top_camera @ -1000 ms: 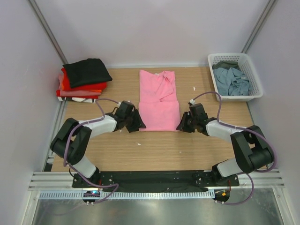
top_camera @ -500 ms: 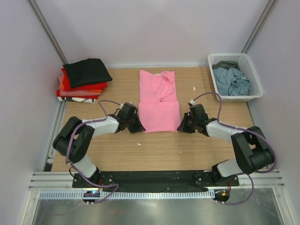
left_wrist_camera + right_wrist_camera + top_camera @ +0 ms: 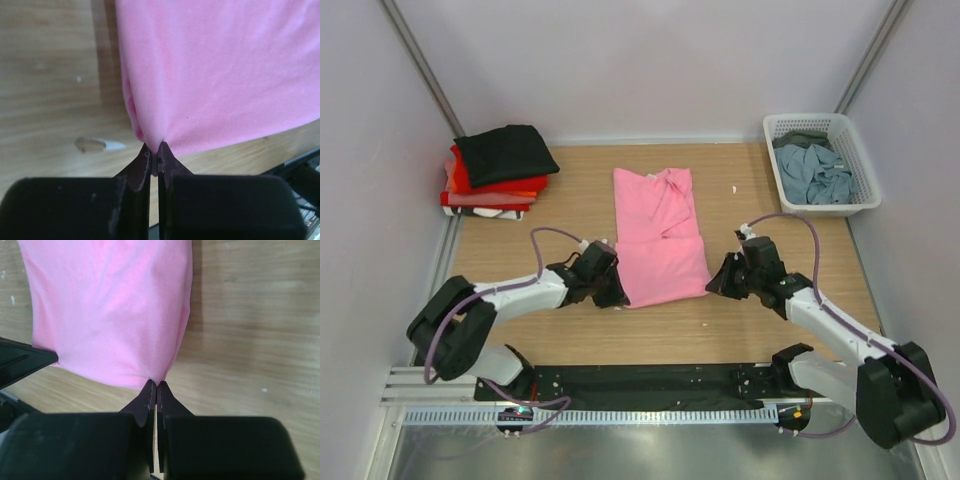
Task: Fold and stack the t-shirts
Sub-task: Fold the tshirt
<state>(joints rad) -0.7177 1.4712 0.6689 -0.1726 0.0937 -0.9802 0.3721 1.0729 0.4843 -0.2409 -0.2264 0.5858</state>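
A bright pink t-shirt lies folded lengthwise in the middle of the wooden table. My left gripper is shut on its near left corner; the left wrist view shows pink cloth pinched between the closed fingertips. My right gripper is shut on the near right corner, with the cloth caught at the tips. The near edge of the shirt is lifted and pulled slightly toward the arms. A stack of folded t-shirts, black on top of red and orange, lies at the far left.
A white lattice basket at the far right holds grey-blue and dark olive cloth. A small white scrap lies on the table near the basket, and another scrap sits beside the left fingers.
Both grippers closed on the pink shirt's near corners and drew back toward the arm bases. The shirt's near edge came along and spread a little.
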